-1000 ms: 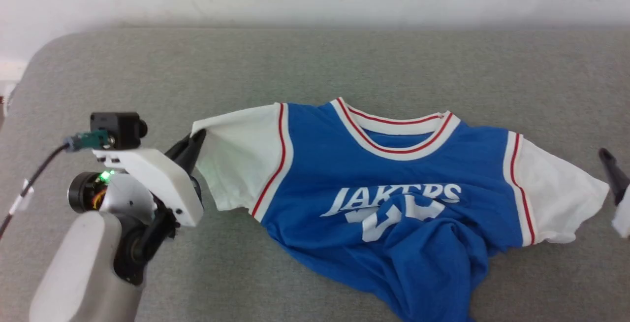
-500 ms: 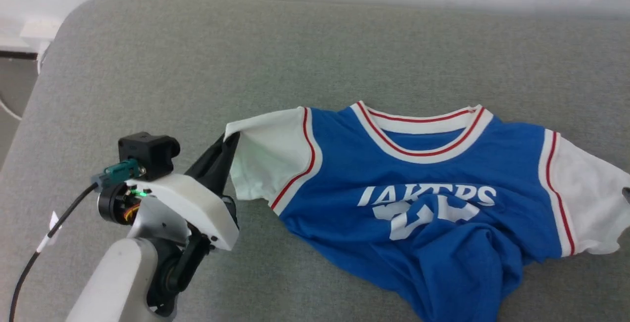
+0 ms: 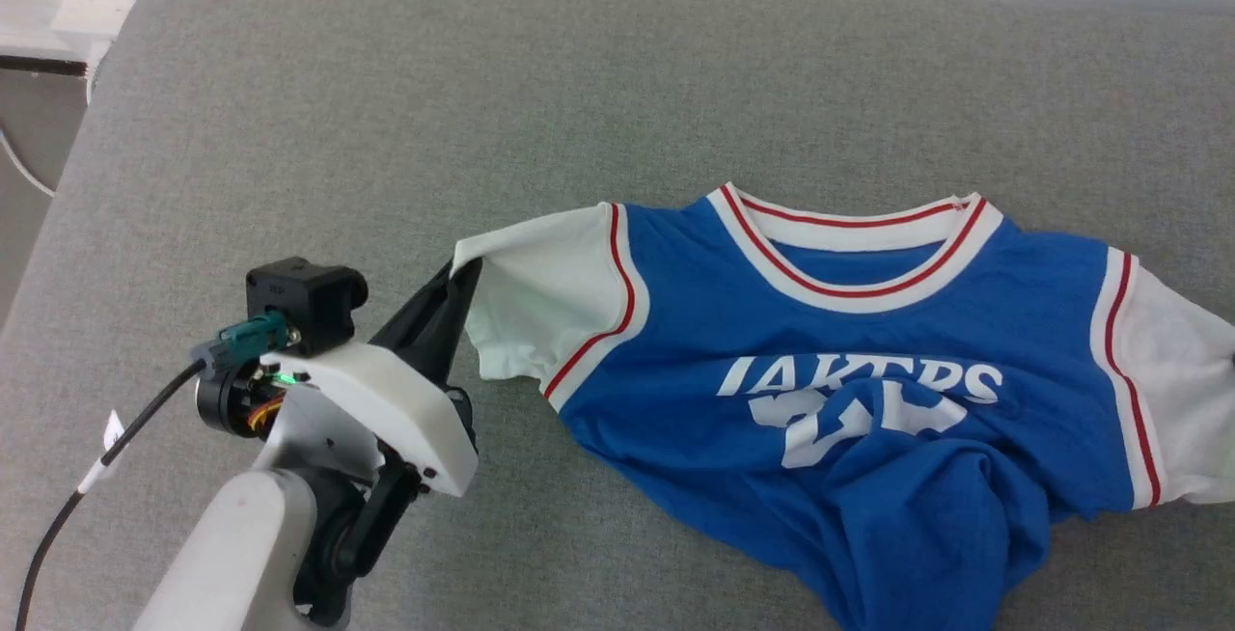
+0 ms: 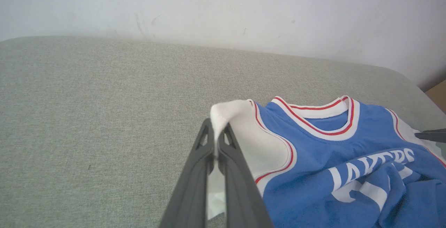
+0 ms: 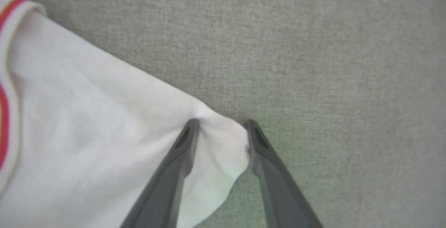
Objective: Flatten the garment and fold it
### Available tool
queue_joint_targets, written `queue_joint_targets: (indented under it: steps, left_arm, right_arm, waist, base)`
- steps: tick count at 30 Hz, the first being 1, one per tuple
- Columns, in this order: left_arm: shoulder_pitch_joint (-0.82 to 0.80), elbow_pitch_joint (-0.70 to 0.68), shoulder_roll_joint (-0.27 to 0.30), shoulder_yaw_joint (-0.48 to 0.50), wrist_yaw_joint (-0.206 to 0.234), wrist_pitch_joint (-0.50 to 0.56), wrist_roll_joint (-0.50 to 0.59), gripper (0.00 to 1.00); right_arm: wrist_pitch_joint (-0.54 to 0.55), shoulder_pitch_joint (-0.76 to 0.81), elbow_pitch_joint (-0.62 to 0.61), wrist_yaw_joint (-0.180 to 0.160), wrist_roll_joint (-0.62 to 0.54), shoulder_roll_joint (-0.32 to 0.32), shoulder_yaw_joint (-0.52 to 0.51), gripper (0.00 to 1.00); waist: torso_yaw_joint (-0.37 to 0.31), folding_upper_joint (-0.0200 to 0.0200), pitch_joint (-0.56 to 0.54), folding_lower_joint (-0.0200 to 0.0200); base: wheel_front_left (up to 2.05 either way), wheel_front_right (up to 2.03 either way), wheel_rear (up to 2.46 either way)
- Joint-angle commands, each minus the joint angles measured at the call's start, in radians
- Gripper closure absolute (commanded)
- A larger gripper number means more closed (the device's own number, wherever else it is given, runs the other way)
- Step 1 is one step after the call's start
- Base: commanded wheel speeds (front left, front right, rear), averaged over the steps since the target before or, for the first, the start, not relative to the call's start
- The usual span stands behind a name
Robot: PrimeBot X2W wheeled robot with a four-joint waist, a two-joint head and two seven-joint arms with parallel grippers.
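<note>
Since one second earlier the head camera has shifted, so the whole scene sits further right in the head view. The hold on the sleeve is unchanged.

1. The grey padded surface [image 3: 386,129] carries everything. A pale wall [image 4: 223,5] stands behind it.
2. The garment [image 3: 772,342] lies face up on this surface, right of centre in the head view, collar toward the wall. Its upper part is spread out. Its lower blue body is bunched into folds, and one fold covers the lower part of the white lettering [image 3: 859,385] and the number.
3. The left gripper [image 3: 461,276] is clamped on the outer edge of the garment's left white sleeve, jaws pressed together with only cloth between them. The sleeve edge is raised off the surface.
4. The white wrist housing [image 3: 386,399] and its dark cable [image 3: 58,515] cover part of the surface at lower left.
5. The right gripper [image 5: 222,122] straddles the corner of the other white sleeve. Its jaws stand apart, both fingertips touching bunched cloth. A firm grip cannot be confirmed.

View differences: the left wrist view shows the pinch from behind, and one dark finger [image 4: 431,135] of the right gripper at the far sleeve. The right wrist view shows the sleeve corner lying low on the surface.
</note>
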Motion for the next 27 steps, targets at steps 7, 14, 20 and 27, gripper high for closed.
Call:
queue_joint_targets:
  steps: [7,14,20,27]
  left_arm:
    - [0.020,0.012,0.013,0.012,0.014,-0.027,0.014,1.00]
    - [0.035,-0.024,0.036,0.073,0.052,-0.074,0.023,1.00]
    - [0.022,-0.090,0.070,0.140,0.081,-0.114,0.040,1.00]
    - [-0.026,-0.197,0.161,0.230,0.090,-0.153,0.091,1.00]
  right_arm:
    - [-0.197,-0.007,0.011,-0.001,0.023,0.004,0.071,1.00]
    - [-0.350,-0.056,-0.098,-0.001,0.074,-0.017,0.078,1.00]
    - [-0.356,-0.092,-0.251,-0.001,0.118,-0.031,0.084,1.00]
    - [-0.344,-0.143,-0.423,-0.001,0.168,-0.063,0.093,1.00]
  waist:
    - [-0.034,0.0000,-0.096,0.0000]
    - [-0.074,0.0000,-0.226,0.0000]
    - [-0.114,0.0000,-0.304,0.0000]
    - [-0.153,0.0000,-0.341,0.0000]
  base:
    - [0.00,0.00,0.00]
    - [0.00,0.00,0.00]
    - [0.00,0.00,0.00]
    - [0.00,0.00,0.00]
